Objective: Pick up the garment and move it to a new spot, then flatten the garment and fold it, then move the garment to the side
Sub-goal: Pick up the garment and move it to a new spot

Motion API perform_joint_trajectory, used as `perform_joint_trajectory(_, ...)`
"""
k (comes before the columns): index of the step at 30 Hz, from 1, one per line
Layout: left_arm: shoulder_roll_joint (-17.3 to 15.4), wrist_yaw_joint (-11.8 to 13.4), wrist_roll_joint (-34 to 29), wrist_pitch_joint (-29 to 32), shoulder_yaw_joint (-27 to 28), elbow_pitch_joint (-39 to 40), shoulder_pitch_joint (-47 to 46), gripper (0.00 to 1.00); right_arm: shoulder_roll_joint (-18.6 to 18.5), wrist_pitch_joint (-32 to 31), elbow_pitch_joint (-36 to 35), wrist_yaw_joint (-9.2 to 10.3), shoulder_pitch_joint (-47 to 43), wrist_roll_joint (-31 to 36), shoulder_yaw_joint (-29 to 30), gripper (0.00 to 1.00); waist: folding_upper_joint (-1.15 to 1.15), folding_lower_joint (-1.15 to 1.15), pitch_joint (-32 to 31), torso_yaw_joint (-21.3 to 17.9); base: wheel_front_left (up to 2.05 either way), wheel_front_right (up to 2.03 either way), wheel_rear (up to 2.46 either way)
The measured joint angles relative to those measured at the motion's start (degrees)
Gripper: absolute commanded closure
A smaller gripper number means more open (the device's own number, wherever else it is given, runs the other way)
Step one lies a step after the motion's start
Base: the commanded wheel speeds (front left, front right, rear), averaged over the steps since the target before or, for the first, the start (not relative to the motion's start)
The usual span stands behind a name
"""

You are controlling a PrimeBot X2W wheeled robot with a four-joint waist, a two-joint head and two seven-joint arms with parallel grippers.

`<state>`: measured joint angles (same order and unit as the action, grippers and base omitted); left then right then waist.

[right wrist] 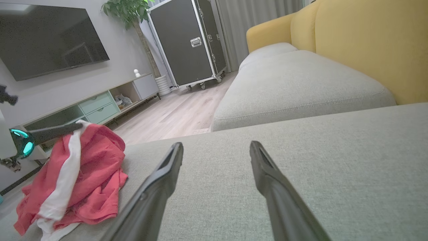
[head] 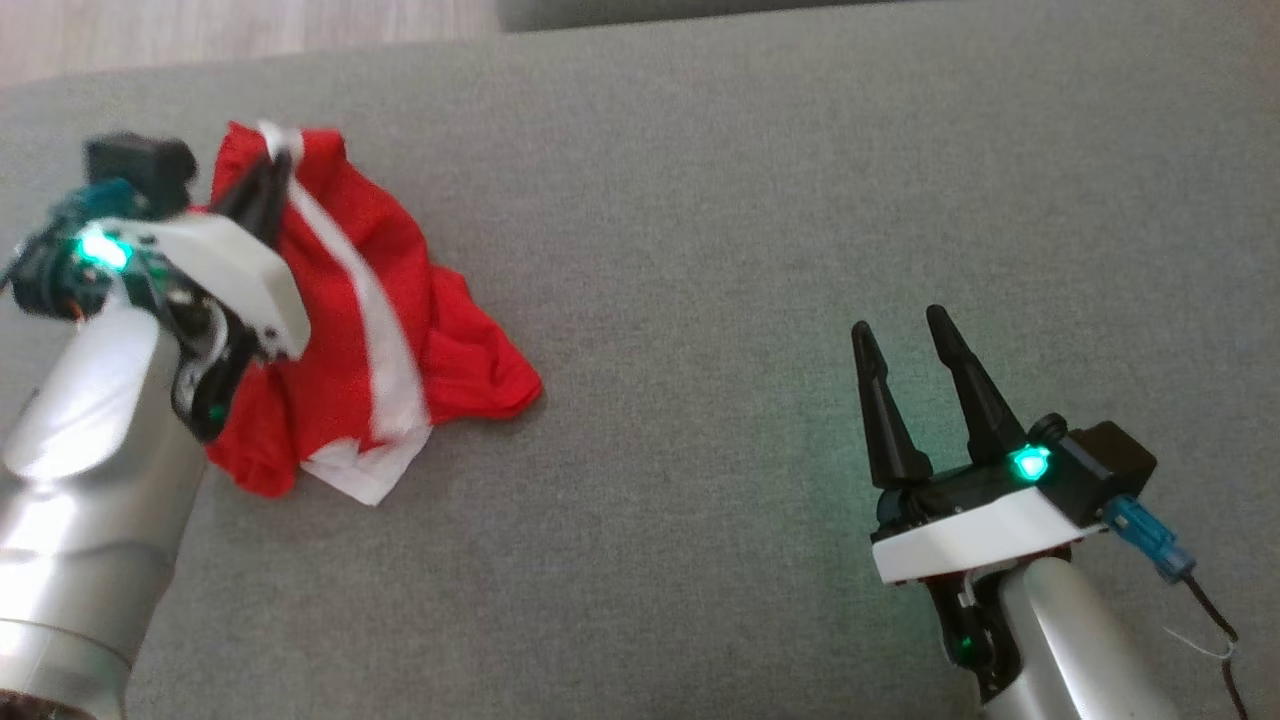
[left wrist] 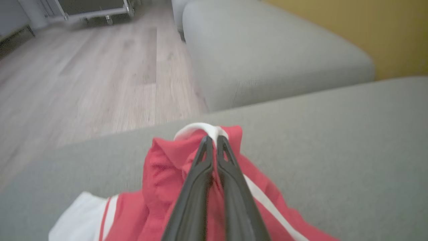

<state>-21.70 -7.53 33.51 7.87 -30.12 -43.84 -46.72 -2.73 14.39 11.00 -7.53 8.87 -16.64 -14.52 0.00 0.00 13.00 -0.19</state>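
The red-and-white garment (head: 340, 300) lies crumpled on the grey sofa cushion's (head: 700, 200) left part. The left fingers (head: 265, 192) clamp its white-trimmed far edge; the right fingers (head: 880, 410) stand apart over the cushion's right part

Grey sofa seat (head: 800, 250), yellow backrest (right wrist: 367, 40) behind — wood floor (right wrist: 180, 113), black wheeled case (right wrist: 187, 40), television (right wrist: 50, 36) beyond.

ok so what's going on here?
The left pincer is shut on the white-trimmed top edge of the red garment, which lies crumpled on the grey sofa cushion. The right pincer is open over bare cushion, well apart from it. The garment is not yet flattened or folded.
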Motion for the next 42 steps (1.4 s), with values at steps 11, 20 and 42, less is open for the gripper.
perform_joint_trajectory(11, 1.21, 2.57, 3.32, -10.96, 4.82, 16.42, 0.38, 1.00, 0.00, 0.00, 1.26, 0.00, -1.51, -0.57, -0.43, 0.00, 0.00, -0.01, -6.39, 0.31, 0.00, 0.00, 0.00)
perform_joint_trajectory(20, 1.62, 5.59, 3.23, -6.76, 1.88, 29.44, 6.42, 1.00, 0.00, -0.01, 1.34, 0.00, -2.07, -1.20, -0.40, 0.00, 0.00, -0.01, -7.76, -3.41, 0.00, 0.00, 0.00)
perform_joint_trajectory(42, 9.04, 8.02, 1.69, -1.18, -3.12, 28.25, -4.18, 1.00, -0.02, 0.01, -5.71, 0.00, 3.21, -9.45, -3.76, 0.00, 0.00, 0.00, 0.34, -24.81, 0.00, 0.00, 0.00)
